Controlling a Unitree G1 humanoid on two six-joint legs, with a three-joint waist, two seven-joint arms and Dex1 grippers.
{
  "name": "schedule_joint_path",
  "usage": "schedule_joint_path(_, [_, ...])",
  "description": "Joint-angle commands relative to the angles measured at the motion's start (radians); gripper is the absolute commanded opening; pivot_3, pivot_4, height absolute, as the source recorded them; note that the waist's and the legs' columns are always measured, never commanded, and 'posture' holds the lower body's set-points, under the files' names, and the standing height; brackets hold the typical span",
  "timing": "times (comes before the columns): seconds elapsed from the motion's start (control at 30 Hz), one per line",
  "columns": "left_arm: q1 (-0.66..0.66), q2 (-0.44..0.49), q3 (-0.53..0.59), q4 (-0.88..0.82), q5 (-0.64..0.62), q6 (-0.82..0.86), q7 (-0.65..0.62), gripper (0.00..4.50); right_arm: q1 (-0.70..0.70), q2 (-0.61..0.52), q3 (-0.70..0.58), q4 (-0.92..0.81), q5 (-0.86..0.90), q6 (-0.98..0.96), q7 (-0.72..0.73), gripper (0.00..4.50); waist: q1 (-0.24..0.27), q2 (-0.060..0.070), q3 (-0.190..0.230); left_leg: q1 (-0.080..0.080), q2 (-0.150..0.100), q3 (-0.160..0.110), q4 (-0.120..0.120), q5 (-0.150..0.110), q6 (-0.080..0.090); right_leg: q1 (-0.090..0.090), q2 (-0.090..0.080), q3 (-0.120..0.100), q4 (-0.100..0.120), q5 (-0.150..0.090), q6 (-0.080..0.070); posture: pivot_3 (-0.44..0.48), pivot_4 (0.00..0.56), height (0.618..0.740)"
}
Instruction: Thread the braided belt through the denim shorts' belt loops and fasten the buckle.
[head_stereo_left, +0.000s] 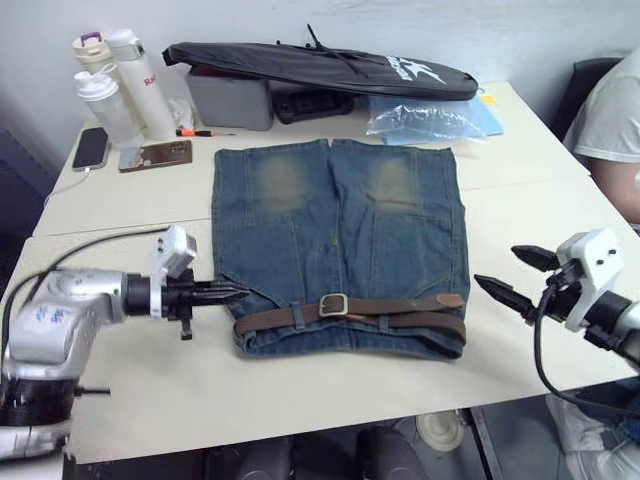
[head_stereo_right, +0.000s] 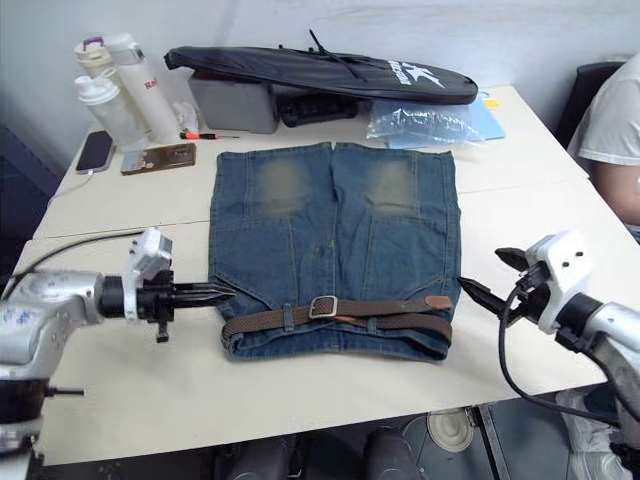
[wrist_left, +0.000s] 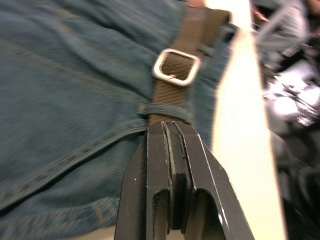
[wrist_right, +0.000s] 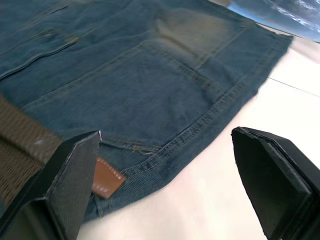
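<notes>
The denim shorts (head_stereo_left: 340, 240) lie flat mid-table, waistband toward me. The braided belt (head_stereo_left: 400, 320) runs along the waistband under the belt loops (head_stereo_left: 298, 315). Its strap passes through the silver buckle (head_stereo_left: 333, 305), and the reddish leather tip (head_stereo_left: 450, 299) lies at the right end. My left gripper (head_stereo_left: 238, 293) is shut with nothing in it, its tips at the left edge of the waistband next to the belt's end; the left wrist view has the fingers (wrist_left: 172, 165) closed just short of the buckle (wrist_left: 176, 67). My right gripper (head_stereo_left: 512, 275) stands open just right of the shorts, near the leather tip (wrist_right: 106, 184).
A long black bag (head_stereo_left: 320, 68), a grey box (head_stereo_left: 230, 100) and a clear plastic bag (head_stereo_left: 425, 120) sit at the back. Bottles (head_stereo_left: 115, 85), a phone (head_stereo_left: 90, 148) and a wallet (head_stereo_left: 155, 155) are at back left. A person (head_stereo_left: 615, 120) sits at the right.
</notes>
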Motion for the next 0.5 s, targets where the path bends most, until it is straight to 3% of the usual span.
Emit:
schedule_joint_path(0.03, [0.078, -0.099, 0.081, -0.146, -0.055, 0.002, 0.155, 0.00, 0.005, 0.039, 0.033, -0.050, -0.005, 0.009, -0.037, 4.43, 0.004, 0.003, 0.001, -0.001, -0.007, -0.012, 0.000, 0.007, -0.001, 0.000, -0.009, -0.019, 0.000, 0.000, 0.002, 0.000, 0.150, 0.740])
schedule_joint_path(0.1, [0.105, -0.151, 0.081, -0.197, -0.034, 0.026, 0.267, 0.00, 0.010, 0.061, 0.030, -0.055, 0.000, 0.013, -0.053, 4.43, 0.030, 0.003, 0.002, -0.009, -0.015, -0.028, 0.001, 0.016, -0.002, -0.001, -0.012, -0.028, 0.000, 0.003, 0.007, 0.000, 0.150, 0.740])
schedule_joint_path(0.23, [0.169, -0.248, 0.042, -0.252, 0.038, -0.061, 0.408, 0.00, 0.045, 0.094, 0.039, -0.062, -0.034, -0.024, -0.072, 4.43, 0.070, 0.003, 0.002, -0.007, -0.014, -0.021, 0.002, 0.018, -0.005, -0.003, -0.011, -0.017, -0.005, 0.003, 0.008, 0.000, 0.150, 0.740])
schedule_joint_path(0.5, [0.225, -0.325, 0.048, -0.212, 0.070, -0.195, 0.492, 0.00, 0.111, 0.155, 0.037, -0.080, -0.064, -0.087, -0.092, 4.43, 0.074, 0.004, 0.002, -0.006, -0.011, -0.015, 0.000, 0.015, -0.008, -0.007, -0.008, -0.005, -0.008, 0.003, 0.007, 0.000, 0.150, 0.740])
